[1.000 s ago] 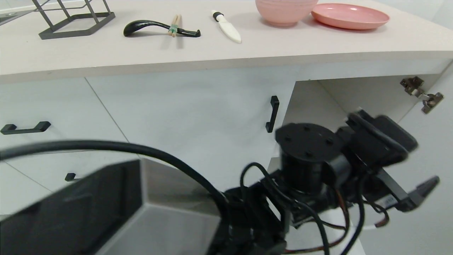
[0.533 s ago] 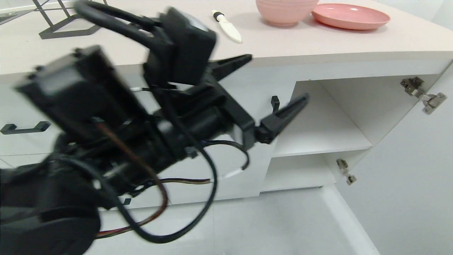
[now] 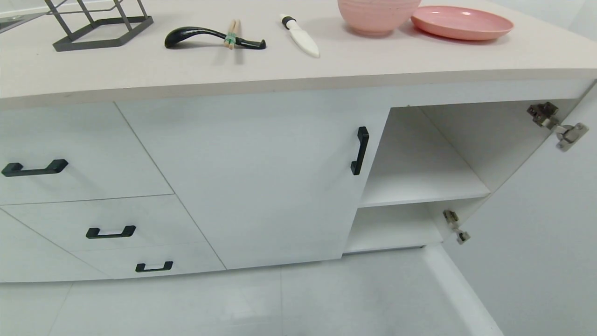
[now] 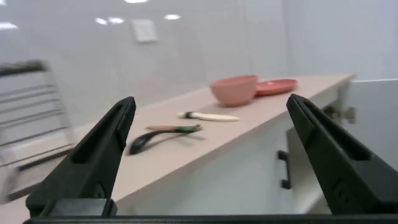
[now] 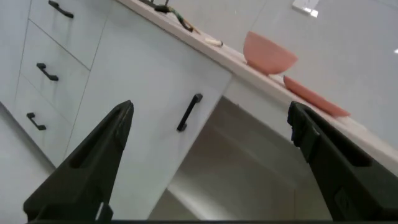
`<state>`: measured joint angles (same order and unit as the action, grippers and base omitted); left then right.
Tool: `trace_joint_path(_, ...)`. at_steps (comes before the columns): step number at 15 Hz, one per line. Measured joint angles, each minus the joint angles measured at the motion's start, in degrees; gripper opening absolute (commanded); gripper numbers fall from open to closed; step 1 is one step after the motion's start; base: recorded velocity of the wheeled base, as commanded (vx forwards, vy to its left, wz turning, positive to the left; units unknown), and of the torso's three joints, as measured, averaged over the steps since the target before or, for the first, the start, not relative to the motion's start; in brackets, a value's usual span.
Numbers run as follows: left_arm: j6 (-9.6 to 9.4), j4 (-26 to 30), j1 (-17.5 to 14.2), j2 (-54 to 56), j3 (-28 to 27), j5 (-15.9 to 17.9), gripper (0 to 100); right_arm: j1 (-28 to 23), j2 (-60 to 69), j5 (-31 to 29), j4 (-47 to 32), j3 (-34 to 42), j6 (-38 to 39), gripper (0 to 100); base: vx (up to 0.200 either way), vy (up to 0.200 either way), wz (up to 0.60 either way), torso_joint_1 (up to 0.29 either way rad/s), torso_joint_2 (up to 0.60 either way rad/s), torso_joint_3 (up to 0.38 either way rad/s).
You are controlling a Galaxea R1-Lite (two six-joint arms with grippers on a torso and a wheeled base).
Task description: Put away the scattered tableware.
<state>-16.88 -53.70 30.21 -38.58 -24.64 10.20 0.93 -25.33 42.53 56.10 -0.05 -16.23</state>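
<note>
Left pincer (image 4: 211, 102): fingers wide apart, nothing held, looking along the table (image 3: 419, 56).

On the table, left to right:
- Wire rack (image 3: 100, 28), thin dark metal rods, at the far left.
- Spoon (image 3: 186, 35): black, glossy, with a curved handle. Probably light and stiff. The arched handle is the best place to pinch.
- Chopsticks (image 3: 231, 35): a pale wooden pair with a green band, lying across the spoon's handle. Slender and low, so likely to roll. Take them at the band.
- Knife (image 3: 301, 39): white with a black collar, smooth, looks slick. Grip across its middle.
- Bowl (image 3: 378, 14): pink with a ribbed wall, probably the heaviest piece and breakable. Pinch the rim.
- Plate (image 3: 461, 21): pink, shallow, just beside the bowl. Only the low rim offers a hold.

Below on the right, the cupboard (image 3: 466, 135) stands open, with a white shelf (image 3: 419, 186).

Right pincer (image 5: 211, 107): fingers spread, empty, out in front of the cupboard.
</note>
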Motion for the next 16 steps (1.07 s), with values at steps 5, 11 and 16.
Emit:
trace_joint_path(5,7.25,21.63,-10.42,30.79,20.63,-6.68,100,-0.83,20.76,-8.98,-31.42,0.05,3.25,100,0.000,0.000,0.00,0.000,0.00,0.000)
trace_joint_path(11,24.69,40.40,-12.61,38.47,24.39,-16.63,100,-1.02,24.48,-28.20,-52.99,0.05,12.21,100,0.000,0.000,0.00,0.000,0.00,0.000)
trace_joint_path(16,24.10,49.10,-13.48,37.74,12.13,-16.52,100,-1.30,24.70,-32.55,-54.32,-0.28,12.67,100,0.000,0.000,0.00,0.000,0.00,0.000)
